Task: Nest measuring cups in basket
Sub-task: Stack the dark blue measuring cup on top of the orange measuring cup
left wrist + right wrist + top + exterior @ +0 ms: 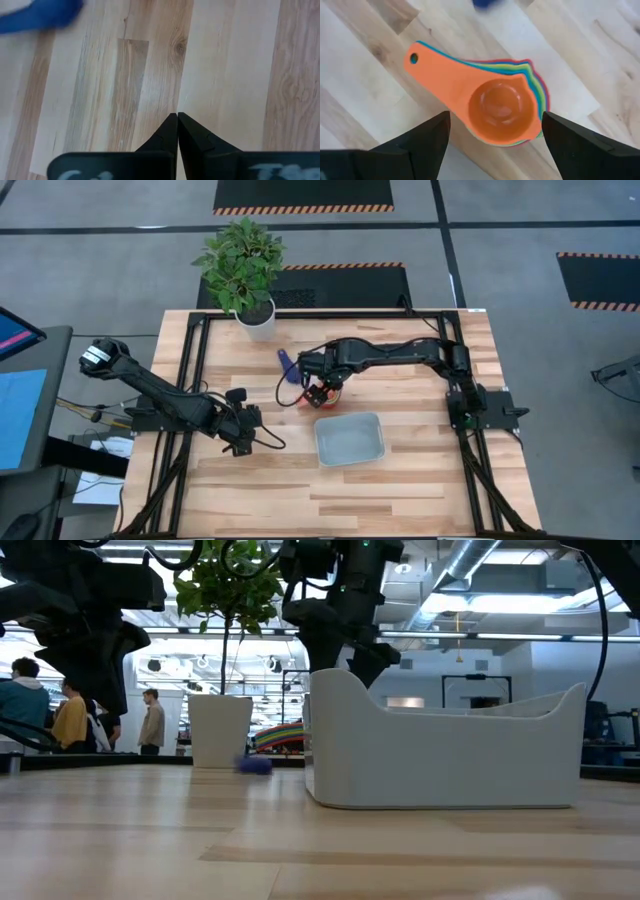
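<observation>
Two claws | right claw (492, 135) wide open, empty, above nested measuring cups (492, 105) | left claw (177, 122) closed, empty

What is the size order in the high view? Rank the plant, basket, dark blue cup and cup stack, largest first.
1. Plant, with its pot.
2. Basket.
3. Dark blue cup and cup stack: unranked, both small, and the stack is partly hidden.

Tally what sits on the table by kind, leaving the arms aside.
Nested cup stack, orange on top: 1 (the cups beneath are too tightly packed to count)
Loose dark blue cup: 1
Basket: 1
Potted plant: 1
Total: 4
</observation>
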You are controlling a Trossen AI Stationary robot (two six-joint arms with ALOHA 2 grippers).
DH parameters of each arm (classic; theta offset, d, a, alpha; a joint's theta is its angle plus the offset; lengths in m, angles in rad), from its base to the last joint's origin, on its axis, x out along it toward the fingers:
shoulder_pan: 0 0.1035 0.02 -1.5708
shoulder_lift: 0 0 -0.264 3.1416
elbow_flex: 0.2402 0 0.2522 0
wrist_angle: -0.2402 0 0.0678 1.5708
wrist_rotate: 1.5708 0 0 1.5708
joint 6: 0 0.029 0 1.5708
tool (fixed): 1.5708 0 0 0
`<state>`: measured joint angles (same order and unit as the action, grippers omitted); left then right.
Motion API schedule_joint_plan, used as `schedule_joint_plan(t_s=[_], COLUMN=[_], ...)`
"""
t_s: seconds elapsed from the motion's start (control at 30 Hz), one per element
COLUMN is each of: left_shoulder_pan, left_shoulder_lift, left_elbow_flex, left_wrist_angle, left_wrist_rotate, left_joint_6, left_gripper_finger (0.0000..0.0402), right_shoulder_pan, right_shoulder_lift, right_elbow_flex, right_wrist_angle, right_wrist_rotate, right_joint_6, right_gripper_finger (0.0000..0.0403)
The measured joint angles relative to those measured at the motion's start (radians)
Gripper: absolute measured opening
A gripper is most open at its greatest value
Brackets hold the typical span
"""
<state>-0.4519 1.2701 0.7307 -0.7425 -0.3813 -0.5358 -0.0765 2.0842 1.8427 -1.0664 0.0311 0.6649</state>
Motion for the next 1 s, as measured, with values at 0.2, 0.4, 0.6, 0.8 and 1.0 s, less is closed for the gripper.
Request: schedule_joint_plan(t_s=[0.2, 0.4, 0.6, 0.8, 1.0], left_shoulder_pan=[0.0, 0.0, 0.002, 0.077, 0.293], left_shoulder_lift=[0.0, 0.0, 0.0, -0.001, -0.001], left_elbow_flex=[0.0, 0.0, 0.0, 0.0, 0.0], left_wrist_angle=[0.0, -0.002, -0.015, -0.099, -0.058], left_wrist_rotate=[-0.004, -0.034, -0.049, -0.139, -0.106], left_joint_6=[0.0, -0.012, -0.006, -0.058, 0.161], left_gripper_finger=[0.0, 0.0, 0.0, 0.0, 0.0], right_shoulder_pan=[-0.007, -0.042, -0.062, -0.056, -0.055], right_shoulder_lift=[0.0, -0.001, -0.006, -0.017, -0.018], right_elbow_flex=[0.0, 0.001, 0.002, -0.011, -0.034], right_wrist_angle=[-0.006, -0.151, -0.51, -0.507, -0.507], right_wrist_rotate=[-0.002, -0.002, 0.063, 0.165, 0.162], right_joint_6=[-0.029, -0.073, -0.127, -0.21, -0.311], right_gripper_finger=[0.0327, 0.032, 0.031, 0.0308, 0.0308])
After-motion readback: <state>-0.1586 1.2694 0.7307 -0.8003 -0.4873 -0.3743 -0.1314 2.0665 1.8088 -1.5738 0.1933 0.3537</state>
